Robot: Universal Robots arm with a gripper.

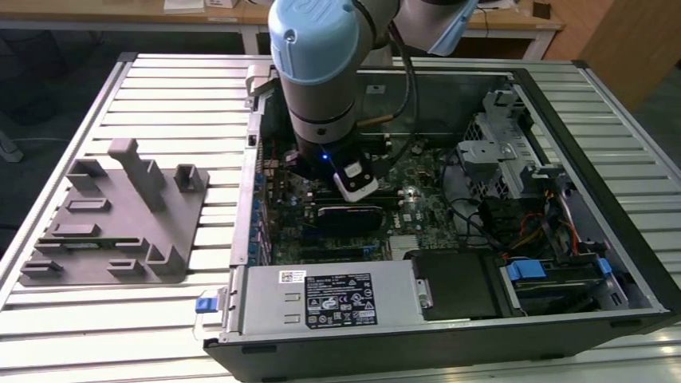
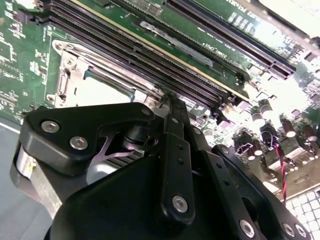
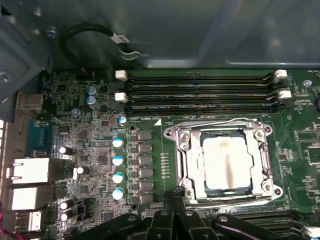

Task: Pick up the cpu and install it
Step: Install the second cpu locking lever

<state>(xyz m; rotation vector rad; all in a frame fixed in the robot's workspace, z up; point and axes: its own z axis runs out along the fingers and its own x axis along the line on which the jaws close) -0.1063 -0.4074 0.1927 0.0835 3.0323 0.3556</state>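
In the first wrist view the cpu (image 3: pixel 226 162), a flat silvery square with a brownish smear, lies inside the metal-framed socket (image 3: pixel 176 135) on the green motherboard (image 3: pixel 100 130). The second wrist view shows it as a bright patch, the cpu (image 2: pixel 102 92), within the socket frame (image 2: pixel 65 75). My gripper (image 3: pixel 174 195) is shut with nothing between its fingertips. The tips hover at the socket's near corner, beside the cpu and not on it. In the exterior view the arm (image 1: pixel 319 80) reaches down into the open computer case (image 1: pixel 596 159).
Memory slots (image 3: pixel 200 92) run along the far side of the socket, with round capacitors (image 3: pixel 117 160) and port blocks (image 3: pixel 30 170) beside it. A grey fixture (image 1: pixel 117 215) sits on the slatted table at the exterior view's left. A power supply (image 1: pixel 330 299) and cables (image 1: pixel 511 223) fill the case.
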